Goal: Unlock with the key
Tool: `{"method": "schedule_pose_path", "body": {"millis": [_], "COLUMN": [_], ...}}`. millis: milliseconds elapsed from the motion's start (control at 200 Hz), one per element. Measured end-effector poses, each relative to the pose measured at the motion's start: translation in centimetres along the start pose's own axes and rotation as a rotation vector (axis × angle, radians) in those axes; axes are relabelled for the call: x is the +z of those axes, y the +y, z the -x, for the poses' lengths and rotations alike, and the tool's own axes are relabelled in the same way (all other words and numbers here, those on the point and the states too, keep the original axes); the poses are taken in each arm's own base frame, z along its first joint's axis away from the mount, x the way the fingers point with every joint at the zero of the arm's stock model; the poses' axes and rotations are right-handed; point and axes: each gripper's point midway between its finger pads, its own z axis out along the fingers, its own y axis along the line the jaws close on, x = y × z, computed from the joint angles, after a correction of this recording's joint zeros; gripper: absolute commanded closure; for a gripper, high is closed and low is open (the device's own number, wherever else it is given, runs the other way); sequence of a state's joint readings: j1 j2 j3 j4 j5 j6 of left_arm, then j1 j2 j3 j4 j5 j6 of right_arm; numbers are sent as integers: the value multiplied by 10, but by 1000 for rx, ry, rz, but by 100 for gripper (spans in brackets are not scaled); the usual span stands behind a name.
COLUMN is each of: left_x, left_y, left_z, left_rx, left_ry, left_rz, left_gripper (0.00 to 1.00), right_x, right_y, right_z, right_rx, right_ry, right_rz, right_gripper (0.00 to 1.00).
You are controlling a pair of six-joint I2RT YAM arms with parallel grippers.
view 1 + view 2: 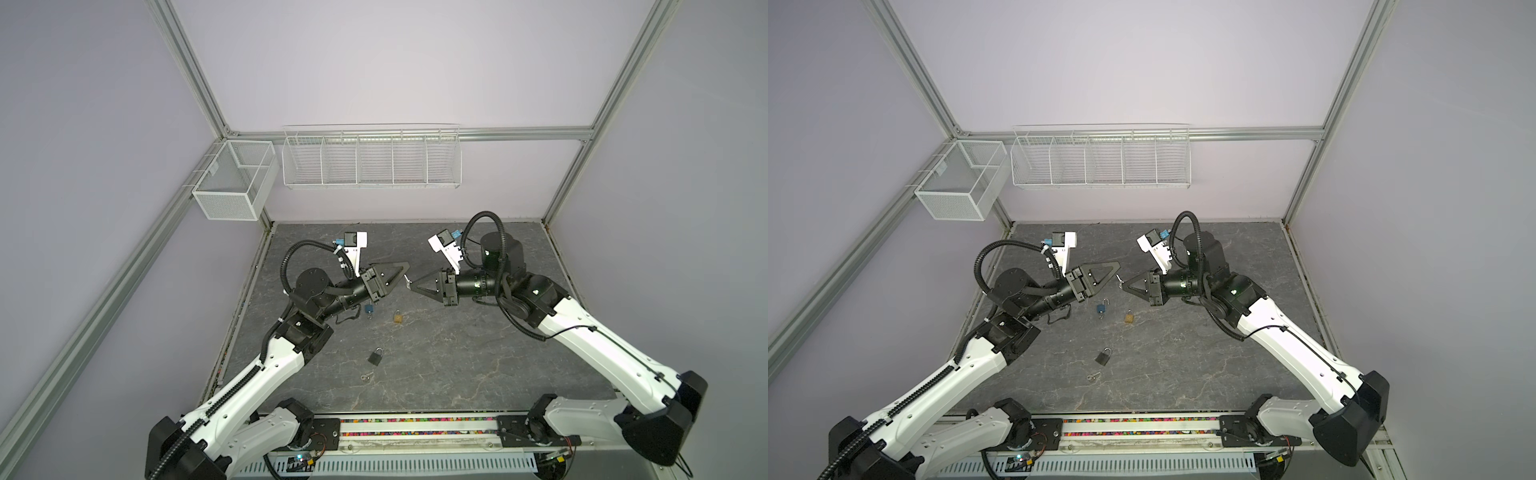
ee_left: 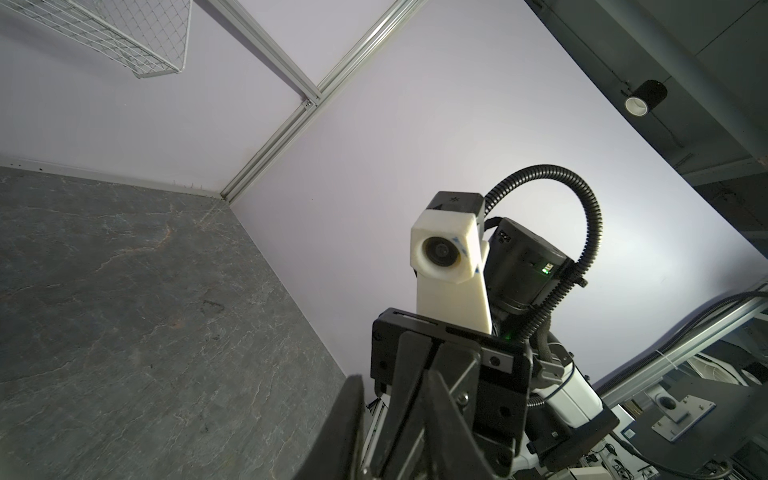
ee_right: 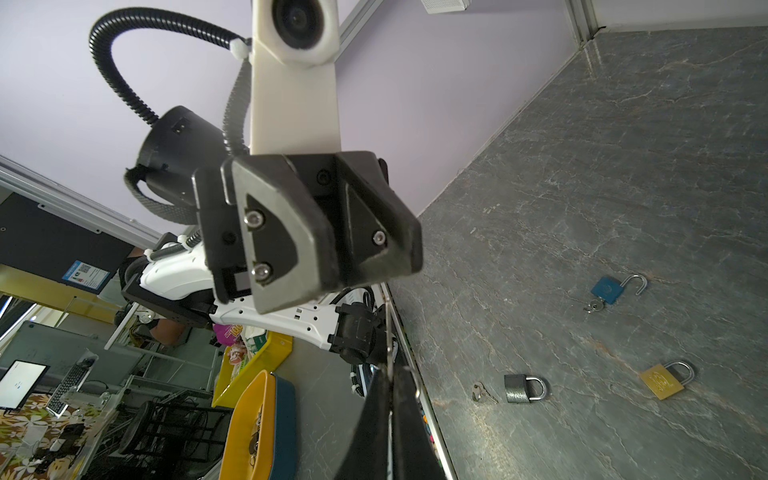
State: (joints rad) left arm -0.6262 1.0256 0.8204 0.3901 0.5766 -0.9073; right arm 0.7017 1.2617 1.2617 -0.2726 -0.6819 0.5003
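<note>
1. Glossy white plastic shells, dotted with small holes, are covering the left arm (image 1: pixel 282 357) and the right arm (image 1: pixel 602 336) between black joint housings.
2. Black corrugated cable hoses (image 2: pixel 596 224) are running along each arm, with white ties clipping them.
3. White blocky camera mounts (image 2: pixel 440 291) are carrying round dark lenses.
4. The black left gripper (image 1: pixel 404 272) and the black right gripper (image 1: pixel 414 286) are showing triangular fingers (image 3: pixel 303 232), with silver screws (image 3: pixel 254 217) fastening them.
5. A small green light (image 2: pixel 545 271) is glowing on a black motor housing.

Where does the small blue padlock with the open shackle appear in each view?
Top view: small blue metal padlock just below centre, at the left arm's edge.
Top view: padlock left of centre, clear of the arm.
Left wrist: not in it.
Right wrist: right side, mid-height.
Landmark: brass-coloured padlock beside it.
</note>
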Motion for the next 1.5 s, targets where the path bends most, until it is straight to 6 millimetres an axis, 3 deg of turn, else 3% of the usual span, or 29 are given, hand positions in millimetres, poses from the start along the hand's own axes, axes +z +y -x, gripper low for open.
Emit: {"method": "schedule_pose_path", "body": {"millis": [110, 205, 465, 565, 770, 850, 935, 1054, 1309, 1499], "left_x": [2, 2, 2, 3, 4, 5, 5, 5, 13, 16], "left_y": [4, 3, 2, 2, 4, 4, 6, 6, -6, -19], "left_z": [-4, -6, -10, -11, -11, -11, -9, -4, -2, 4], "left_rx": [-10, -18, -20, -25, -29, -29, -26, -19, 26, 60], "left_ry": [16, 29, 51, 56, 60, 59, 44, 19, -15, -52], "left_rz": [6, -2, -15, -18, -16, -14, -5, 1, -31, -58], "left_gripper": [75, 84, 89, 100, 100, 100, 100, 100, 100, 100], "right_x": [0, 0, -2, -2, -3, -3, -4, -5, -4, -3], "right_y": [1, 1, 5, 5, 2, 0, 0, 0, -9, 1], "right_z": [1, 1, 6, 7, 5, 5, 5, 5, 1, 15], "right_rx": [-1, -2, -12, -13, -7, -9, 3, 7, 68, 43], "right_ry": [-2, -2, -12, -15, -10, -10, -8, -23, -108, -180], "right_rz": [1, 0, 5, 2, -12, -16, -18, -12, 30, 76], "right_gripper": [94, 94, 94, 93, 93, 82, 58, 45, 41, 49]}}
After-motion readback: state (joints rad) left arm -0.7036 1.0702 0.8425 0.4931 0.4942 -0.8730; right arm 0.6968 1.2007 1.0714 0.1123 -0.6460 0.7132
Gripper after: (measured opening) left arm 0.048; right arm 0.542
